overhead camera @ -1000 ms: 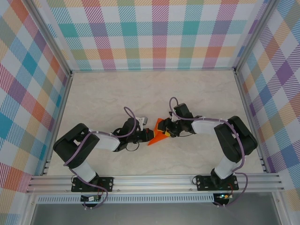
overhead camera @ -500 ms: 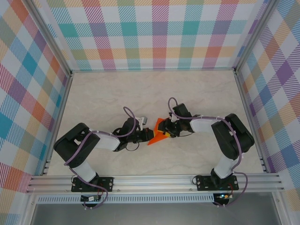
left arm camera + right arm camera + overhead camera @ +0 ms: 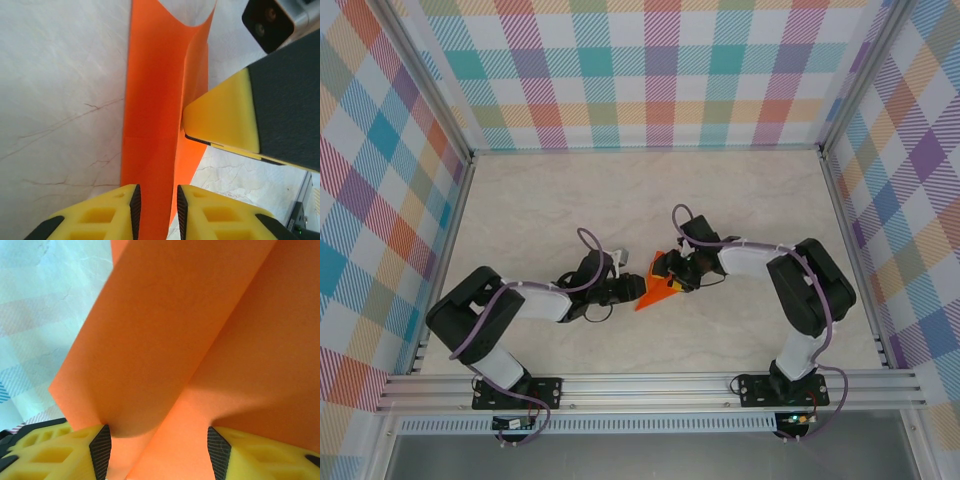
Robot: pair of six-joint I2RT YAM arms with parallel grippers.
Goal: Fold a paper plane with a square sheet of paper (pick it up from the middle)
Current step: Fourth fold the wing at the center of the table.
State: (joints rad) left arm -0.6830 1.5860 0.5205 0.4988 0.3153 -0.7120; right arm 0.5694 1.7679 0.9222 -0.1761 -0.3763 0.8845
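Observation:
The orange sheet of paper [image 3: 653,288] lies on the table between the two arms, folded into a narrow pointed wedge with its tip toward the near left. My left gripper [image 3: 634,291] is at the pointed end. In the left wrist view its jaws stand slightly apart, open, astride the folded strip [image 3: 155,100], and a yellow finger [image 3: 225,120] of the right gripper rests against the fold's edge. My right gripper [image 3: 671,271] is at the wide end. Its jaws [image 3: 159,452] are open wide around raised flaps of paper [image 3: 190,340].
Marble-pattern table [image 3: 620,200] with checked walls on three sides and an aluminium rail [image 3: 650,385] along the near edge. Both arms reach inward, their grippers nearly meeting at mid-table. Bare surface lies behind and to both sides.
The left jaws, shut on the paper's tip before, have parted a little. The right gripper has edged left and back and its jaws stand slightly wider. The paper has barely moved.

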